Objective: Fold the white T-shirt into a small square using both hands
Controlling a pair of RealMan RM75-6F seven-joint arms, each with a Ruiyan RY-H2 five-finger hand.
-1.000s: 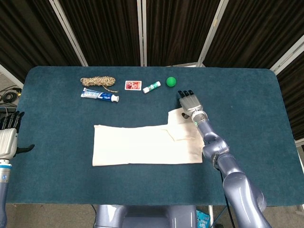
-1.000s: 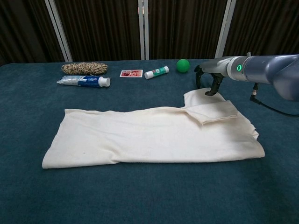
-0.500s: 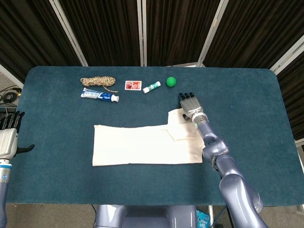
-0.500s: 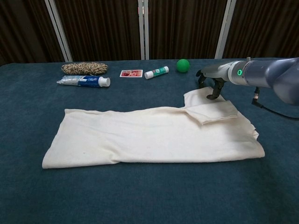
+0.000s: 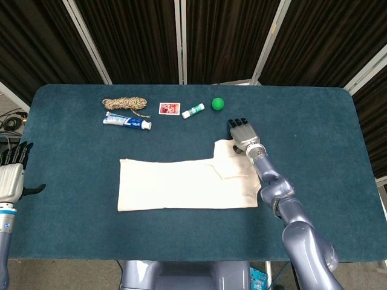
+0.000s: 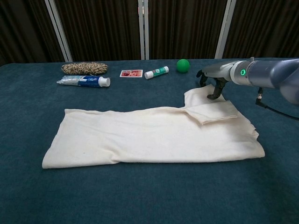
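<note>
A desk (image 5: 72, 229) covered in dark teal cloth carries everything. A white T-shirt (image 5: 181, 184), folded into a long flat strip, lies across its middle, with a smaller folded flap at the right end. Along the far side sits a row of small things: a coil of braided rope (image 5: 124, 104), and just in front of it a toothpaste tube (image 5: 127, 121) lying on its side; to their right a small red-and-white card (image 5: 169, 109), then a white glue stick with a green label (image 5: 193, 110), then a green ball (image 5: 217, 103), each apart from the next.
</note>
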